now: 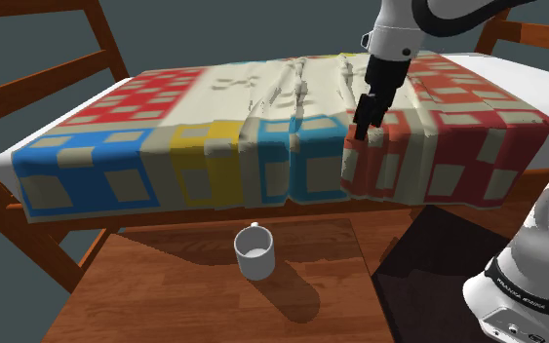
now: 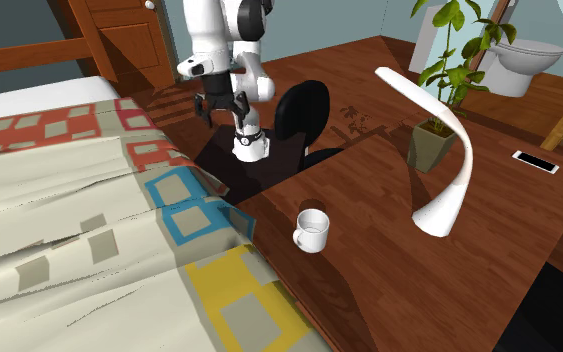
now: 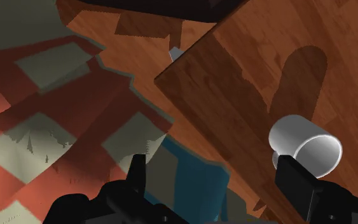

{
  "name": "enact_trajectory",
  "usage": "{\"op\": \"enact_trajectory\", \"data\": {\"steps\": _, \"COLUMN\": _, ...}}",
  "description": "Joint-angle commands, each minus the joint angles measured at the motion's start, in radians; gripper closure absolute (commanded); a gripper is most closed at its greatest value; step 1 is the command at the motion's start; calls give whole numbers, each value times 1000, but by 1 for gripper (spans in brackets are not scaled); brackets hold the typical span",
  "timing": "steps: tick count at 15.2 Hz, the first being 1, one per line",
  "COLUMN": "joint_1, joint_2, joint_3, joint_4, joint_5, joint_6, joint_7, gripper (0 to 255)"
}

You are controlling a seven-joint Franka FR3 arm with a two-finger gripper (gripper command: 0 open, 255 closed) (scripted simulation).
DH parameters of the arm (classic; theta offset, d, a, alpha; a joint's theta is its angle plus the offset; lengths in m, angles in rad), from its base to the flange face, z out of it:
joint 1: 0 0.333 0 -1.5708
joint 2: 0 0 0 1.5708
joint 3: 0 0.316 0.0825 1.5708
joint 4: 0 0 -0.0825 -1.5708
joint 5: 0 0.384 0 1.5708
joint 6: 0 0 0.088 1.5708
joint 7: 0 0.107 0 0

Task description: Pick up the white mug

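Shoulder view, nearest first. Wooden worktop [image 1: 165, 292] runs along the bed's [image 1: 214, 107] long side, lower than the mattress. White mug [image 1: 254, 253] stands upright on it, mouth up, just beside the bed's hanging quilt edge, handle turned toward the bed. Next out: white arm [image 1: 399, 39] reaches over the bed. Jaws hang above the bed's red-checked patch, close to that same side edge, well apart from the mug.

Wrist view: jaws stand wide apart. Mug [image 3: 304, 143] sits on the worktop [image 3: 234, 76], seen past one black finger [image 3: 296, 181], not touched.

Second exterior view: mug [image 2: 312, 230] near the bed edge. Farther from the bed, on the same worktop [image 2: 369, 290], are a curved white lamp [image 2: 437, 212] and a small flat phone [image 2: 535, 161]. Behind the lamp is a potted plant [image 2: 431, 145].
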Motion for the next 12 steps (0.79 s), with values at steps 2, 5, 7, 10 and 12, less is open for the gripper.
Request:
{"op": "enact_trajectory", "data": {"steps": 2, "joint_1": 20, "joint_2": 74, "joint_3": 51, "joint_4": -9, "joint_5": 18, "joint_6": 84, "joint_7": 50, "gripper": 0}}
{"op": "enact_trajectory", "data": {"steps": 5, "joint_1": 37, "joint_2": 153, "joint_3": 99, "joint_4": -8, "joint_5": 29, "joint_6": 163, "joint_7": 99, "gripper": 0}}
{"op": "enact_trajectory", "data": {"steps": 7, "joint_1": 46, "joint_2": 212, "joint_3": 131, "joint_4": 0, "joint_5": 31, "joint_6": 213, "joint_7": 133, "gripper": 0}}
{"op": "enact_trajectory", "data": {"steps": 10, "joint_1": 56, "joint_2": 307, "joint_3": 178, "joint_4": 22, "joint_5": 24, "joint_6": 285, "joint_7": 187, "gripper": 0}}
{"op": "enact_trajectory", "data": {"steps": 12, "joint_1": 62, "joint_2": 374, "joint_3": 208, "joint_4": 43, "joint_5": 12, "joint_6": 331, "joint_7": 226, "gripper": 0}}
